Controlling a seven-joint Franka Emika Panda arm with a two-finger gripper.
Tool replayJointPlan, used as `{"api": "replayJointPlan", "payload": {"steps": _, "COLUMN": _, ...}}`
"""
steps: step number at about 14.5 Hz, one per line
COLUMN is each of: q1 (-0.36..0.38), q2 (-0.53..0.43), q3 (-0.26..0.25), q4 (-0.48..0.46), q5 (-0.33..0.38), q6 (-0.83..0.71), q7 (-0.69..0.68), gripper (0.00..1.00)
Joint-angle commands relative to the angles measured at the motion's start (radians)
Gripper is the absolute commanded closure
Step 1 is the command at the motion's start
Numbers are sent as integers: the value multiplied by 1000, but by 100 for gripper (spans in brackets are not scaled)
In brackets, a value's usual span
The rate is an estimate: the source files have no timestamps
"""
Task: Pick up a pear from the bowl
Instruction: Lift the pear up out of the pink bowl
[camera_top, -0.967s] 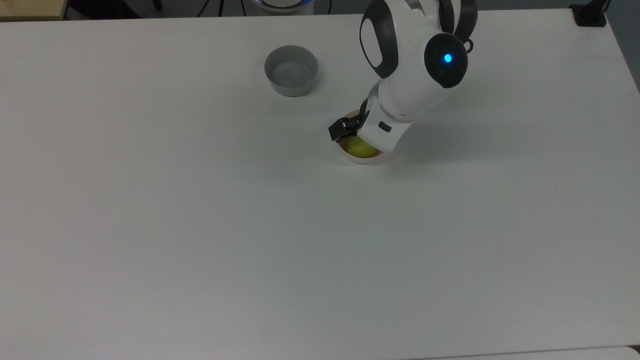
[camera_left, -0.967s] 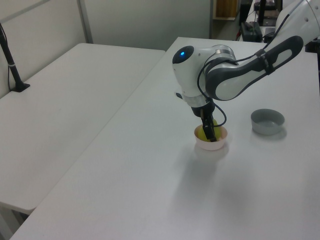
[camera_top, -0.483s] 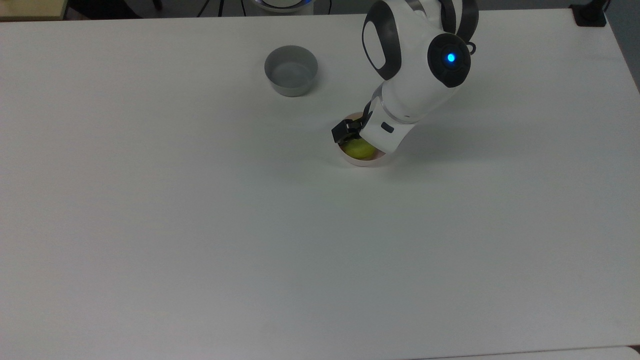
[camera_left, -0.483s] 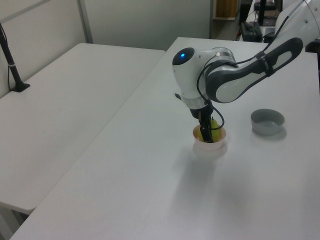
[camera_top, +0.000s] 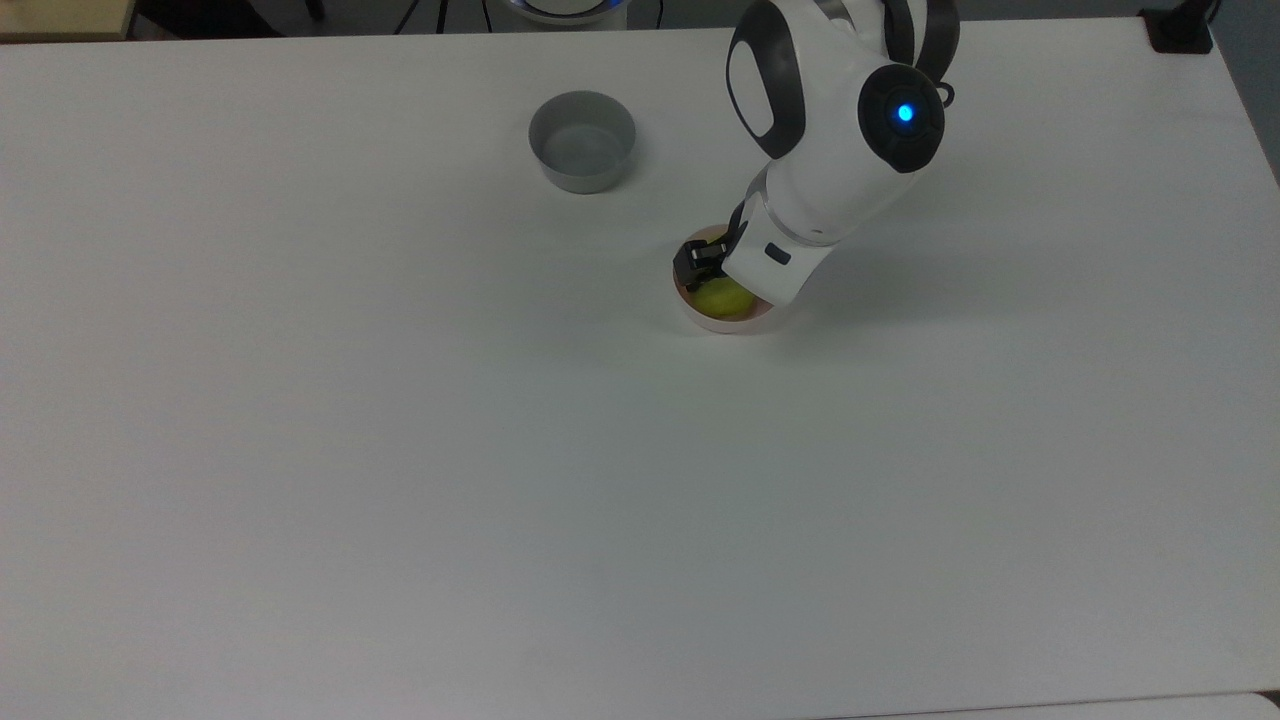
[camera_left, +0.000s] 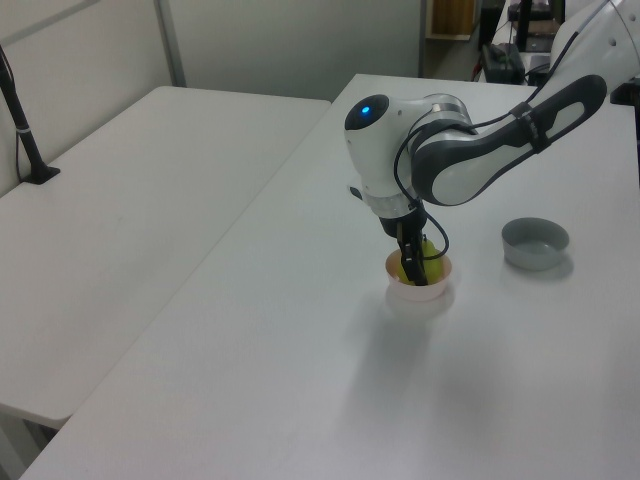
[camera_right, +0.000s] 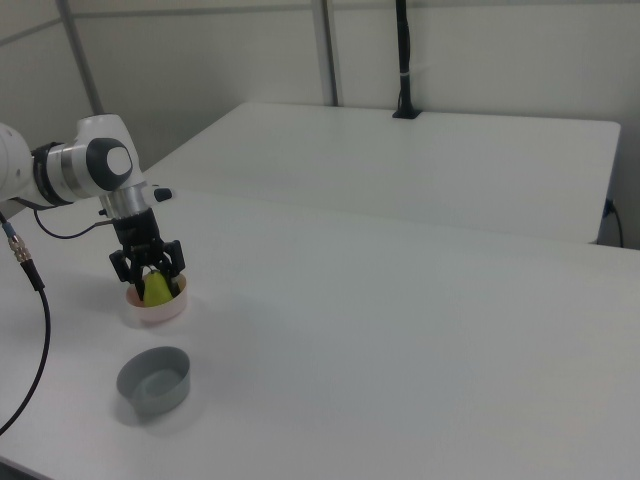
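Unlabelled, the pear (camera_right: 157, 288) sits in the plain bowl (camera_right: 156, 309).

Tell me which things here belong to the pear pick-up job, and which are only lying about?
Belong to the job: pear, pink bowl holding it, gripper around the pear.
Lying about: grey bowl, black post on the far table.

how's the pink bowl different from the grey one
The pink bowl holds the pear; the grey bowl holds nothing. The gripper reaches into the pink bowl, while the grey bowl stands apart from it. Both are small, round and upright on the white table.
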Motion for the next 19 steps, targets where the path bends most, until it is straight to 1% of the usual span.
{"api": "replayJointPlan", "payload": {"steps": 1, "q1": -19, "q2": -70, "q3": 8, "q4": -15, "q5": -12, "q6": -11, "q7": 12, "gripper": 60}}
{"api": "replayJointPlan", "payload": {"steps": 3, "q1": -51, "q2": -150, "q3": 10, "q4": -22, "q5": -2, "q6": -61, "q7": -14, "gripper": 60}}
{"api": "replayJointPlan", "payload": {"steps": 6, "q1": -85, "q2": -217, "q3": 10, "q4": -23, "q5": 4, "q6": -91, "q7": -47, "gripper": 60}}
{"api": "replayJointPlan", "payload": {"steps": 7, "q1": -105, "q2": -254, "q3": 10, "q4": -23, "q5": 7, "q6": -114, "q7": -73, "gripper": 60}}
{"api": "replayJointPlan", "payload": {"steps": 9, "q1": -148, "q2": -337, "q3": 10, "q4": -49, "q5": 62, "q6": -145, "q7": -134, "gripper": 60}}
{"api": "replayJointPlan", "payload": {"steps": 10, "q1": -162, "q2": -356, "q3": 13, "q4": -55, "q5": 64, "q6": -150, "q7": -145, "gripper": 60}}
{"api": "replayJointPlan", "payload": {"steps": 13, "q1": -232, "q2": -368, "q3": 57, "q4": -52, "q5": 64, "q6": -154, "q7": -149, "gripper": 60}}
{"api": "replayJointPlan", "payload": {"steps": 14, "q1": -267, "q2": -368, "q3": 75, "q4": -51, "q5": 64, "q6": -154, "q7": -149, "gripper": 60}}
{"api": "replayJointPlan", "payload": {"steps": 15, "q1": -319, "q2": -373, "q3": 103, "q4": -46, "q5": 63, "q6": -151, "q7": -149, "gripper": 60}}
{"api": "replayJointPlan", "payload": {"steps": 17, "q1": -399, "q2": -376, "q3": 134, "q4": -45, "q5": 60, "q6": -138, "q7": -166, "gripper": 60}}
{"api": "replayJointPlan", "payload": {"steps": 19, "q1": -430, "q2": -373, "q3": 134, "q4": -43, "q5": 58, "q6": -124, "q7": -203, "gripper": 60}}
